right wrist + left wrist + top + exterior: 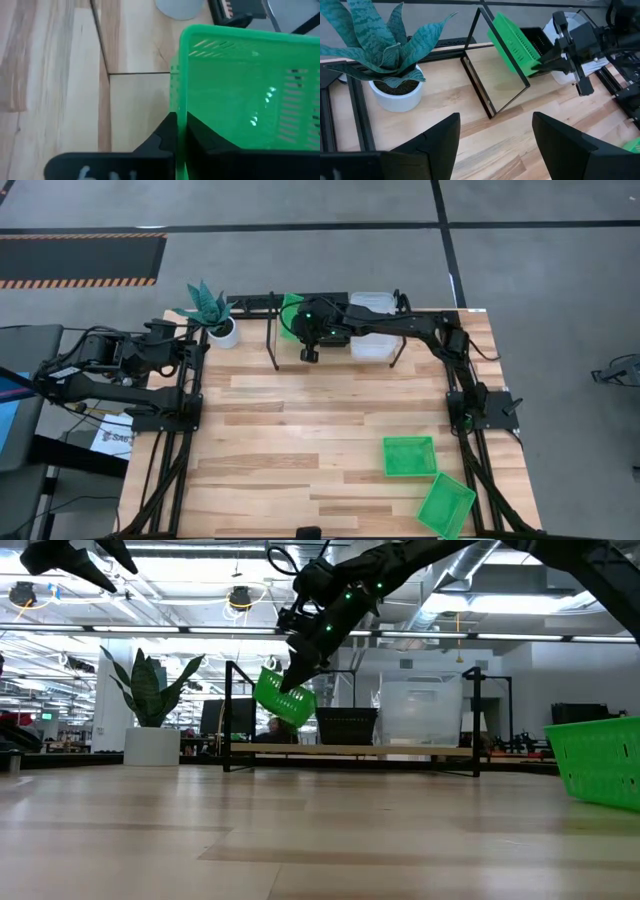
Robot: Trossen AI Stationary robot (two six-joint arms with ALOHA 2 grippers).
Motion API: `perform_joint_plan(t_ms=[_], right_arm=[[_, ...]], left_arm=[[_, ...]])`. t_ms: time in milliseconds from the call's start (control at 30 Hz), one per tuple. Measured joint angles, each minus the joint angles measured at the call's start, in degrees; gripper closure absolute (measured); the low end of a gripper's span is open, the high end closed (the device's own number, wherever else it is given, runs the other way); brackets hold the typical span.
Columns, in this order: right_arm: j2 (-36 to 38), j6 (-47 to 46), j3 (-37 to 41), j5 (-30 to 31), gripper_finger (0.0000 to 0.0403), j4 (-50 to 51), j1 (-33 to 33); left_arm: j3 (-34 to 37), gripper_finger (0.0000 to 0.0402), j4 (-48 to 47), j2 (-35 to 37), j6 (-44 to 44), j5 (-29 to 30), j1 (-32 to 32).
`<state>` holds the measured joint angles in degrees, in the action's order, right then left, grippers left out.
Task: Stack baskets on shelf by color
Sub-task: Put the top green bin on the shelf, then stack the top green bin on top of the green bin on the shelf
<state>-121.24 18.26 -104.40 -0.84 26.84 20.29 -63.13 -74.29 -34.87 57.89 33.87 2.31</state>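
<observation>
Here the right gripper (296,680) has its jaws clenched on the rim of a green basket (284,697), one finger inside the wall and one outside, as the right wrist view shows. The basket hangs below the jaws, above the left end of the shelf (350,749), clear of the board. It is tilted steeply, its open side turned up and to the right, away from the potted plant (212,313), and its long axis runs roughly along the shelf's depth rather than its length. Farther along the shelf from the jaws sits a black basket (346,726), and beyond that a stack of clear baskets (420,710). Well apart from the jaws, on the near right part of the worktop (300,440), lie two more green baskets (410,456) (446,505), both open side up, the nearer one skewed. The left gripper (495,145) waits with jaws released, held off the worktop beside the plant
</observation>
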Motion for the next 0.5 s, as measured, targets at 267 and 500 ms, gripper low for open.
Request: perform_joint_plan(t_ms=[267,500], right_arm=[[0.0,1.4,0.0,0.3,0.0340,0.8,0.1],[0.0,1.4,0.0,0.5,0.0292,0.8,0.4]], left_arm=[[0.0,0.0166,0.0,0.0,0.0,0.0,0.0],[0.0,0.0166,0.0,0.0,0.3,0.0,0.0]])
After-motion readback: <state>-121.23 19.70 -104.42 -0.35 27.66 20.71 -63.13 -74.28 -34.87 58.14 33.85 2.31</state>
